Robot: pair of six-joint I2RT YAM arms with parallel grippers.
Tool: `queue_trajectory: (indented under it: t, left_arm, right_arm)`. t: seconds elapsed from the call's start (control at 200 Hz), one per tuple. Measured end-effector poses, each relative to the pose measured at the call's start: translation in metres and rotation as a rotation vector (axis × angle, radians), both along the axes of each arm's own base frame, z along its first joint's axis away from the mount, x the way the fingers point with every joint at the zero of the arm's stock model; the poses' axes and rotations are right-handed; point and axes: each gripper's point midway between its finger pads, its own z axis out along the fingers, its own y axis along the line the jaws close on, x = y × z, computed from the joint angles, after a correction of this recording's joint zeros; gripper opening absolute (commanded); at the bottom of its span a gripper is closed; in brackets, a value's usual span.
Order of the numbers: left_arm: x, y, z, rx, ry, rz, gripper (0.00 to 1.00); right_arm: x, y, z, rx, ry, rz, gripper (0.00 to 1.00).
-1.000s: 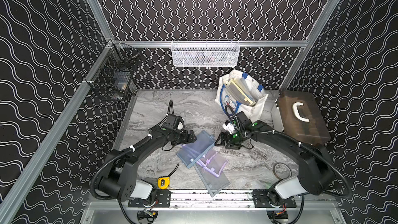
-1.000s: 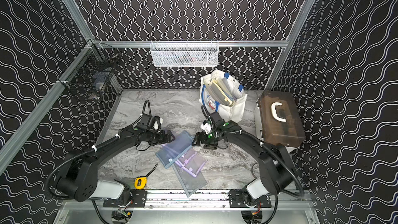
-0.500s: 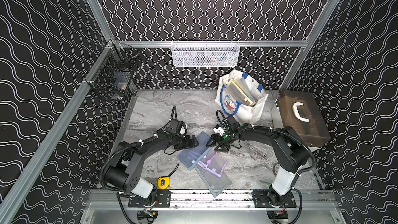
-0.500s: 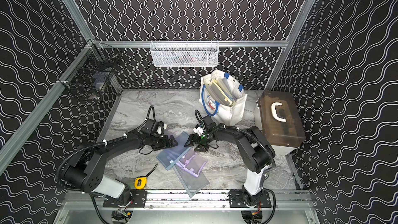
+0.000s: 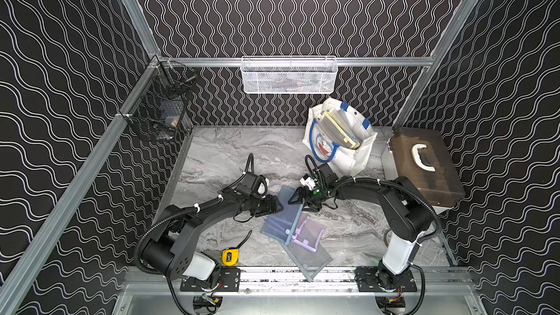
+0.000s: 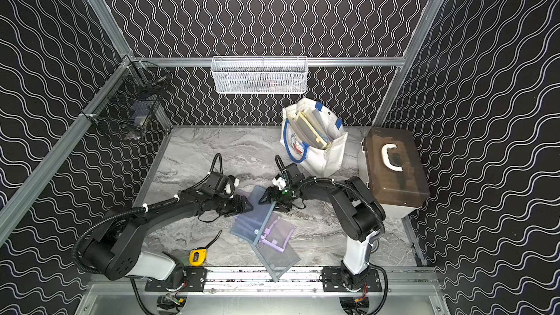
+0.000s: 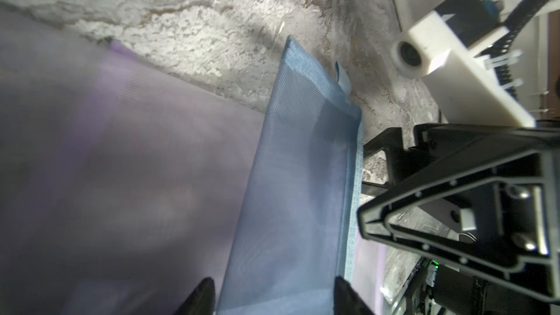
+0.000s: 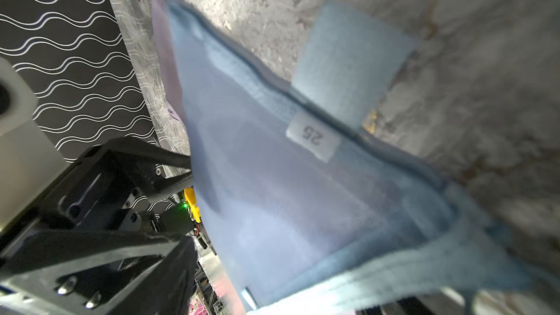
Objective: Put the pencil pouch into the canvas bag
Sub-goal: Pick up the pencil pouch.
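Note:
The pencil pouch (image 5: 280,218) (image 6: 250,222), blue mesh, lies on the marble table and overlaps a purple pouch. My left gripper (image 5: 277,206) (image 6: 247,206) is open at its far end, and in the left wrist view the blue mesh (image 7: 297,192) fills the gap between my fingertips (image 7: 201,296). My right gripper (image 5: 295,199) (image 7: 368,187) faces it from the other side, jaws apart, tips at the pouch's zipper edge. The right wrist view shows the pouch (image 8: 288,192) close up. The canvas bag (image 5: 354,159) (image 6: 325,159) stands upright at the back right, stuffed with folders.
A purple pouch (image 5: 312,233) and a grey mesh pouch (image 5: 313,260) lie under and in front of the blue one. A yellow tape measure (image 5: 230,256) sits near the front rail. A brown case (image 5: 424,174) stands at the right, and wire baskets (image 5: 288,77) (image 5: 157,110) hang on the walls.
Both grippers have moved in to the pouch's far end, the left going right and the right going left. The left jaws have narrowed around the pouch.

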Motion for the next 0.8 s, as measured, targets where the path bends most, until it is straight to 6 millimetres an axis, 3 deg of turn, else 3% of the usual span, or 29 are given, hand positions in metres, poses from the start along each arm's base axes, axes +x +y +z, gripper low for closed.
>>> queue_trajectory:
  t: [0.325, 0.47, 0.545, 0.801]
  left_arm:
    - [0.003, -0.008, 0.010, -0.033, -0.012, -0.039, 0.35]
    - [0.002, -0.012, 0.014, -0.057, -0.010, -0.055, 0.17]
    - [0.002, -0.014, 0.019, -0.075, -0.021, -0.062, 0.00]
    - [0.013, -0.022, 0.072, -0.189, -0.142, -0.060, 0.00]
  right_arm:
    - [0.018, 0.011, 0.009, 0.017, -0.030, -0.009, 0.73]
    - [0.021, 0.013, 0.021, 0.032, -0.052, -0.009, 0.73]
    - [0.022, 0.013, 0.032, 0.042, -0.068, -0.009, 0.73]
    - [0.022, 0.002, 0.072, 0.059, -0.146, -0.026, 0.81]
